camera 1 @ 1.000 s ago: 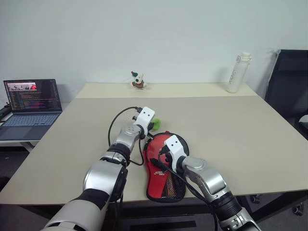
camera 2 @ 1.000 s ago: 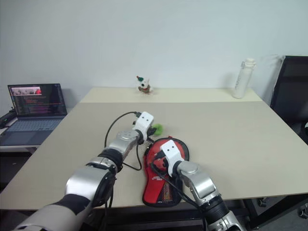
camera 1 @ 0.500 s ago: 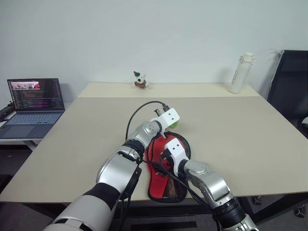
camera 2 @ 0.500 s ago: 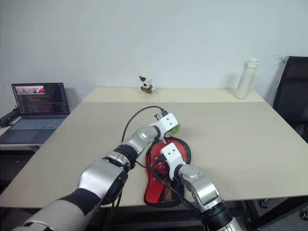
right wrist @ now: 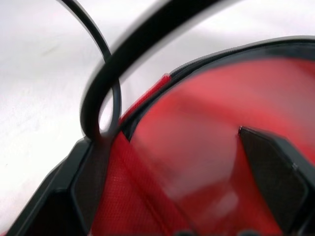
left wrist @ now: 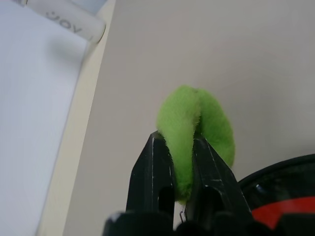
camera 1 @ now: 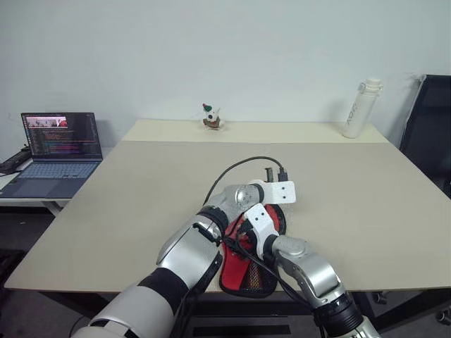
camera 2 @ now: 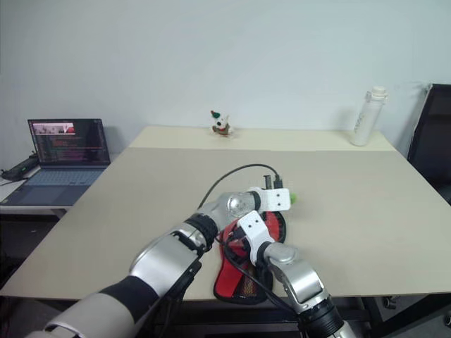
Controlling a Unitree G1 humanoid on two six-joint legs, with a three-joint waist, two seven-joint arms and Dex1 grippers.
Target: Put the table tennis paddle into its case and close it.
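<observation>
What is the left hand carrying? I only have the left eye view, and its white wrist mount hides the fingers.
Observer: The left hand is pinched shut on a fuzzy green puff; the left wrist view shows it squeezed between both black fingers.
Reviewer: Is the puff over the case?
Observer: No. Behind it is bare table, and the black rim of the case lies just beside it.
Reviewer: And the right hand?
Observer: The right hand is open, its fingers spread wide with the case's red face between them. I cannot tell whether they touch it.
</observation>
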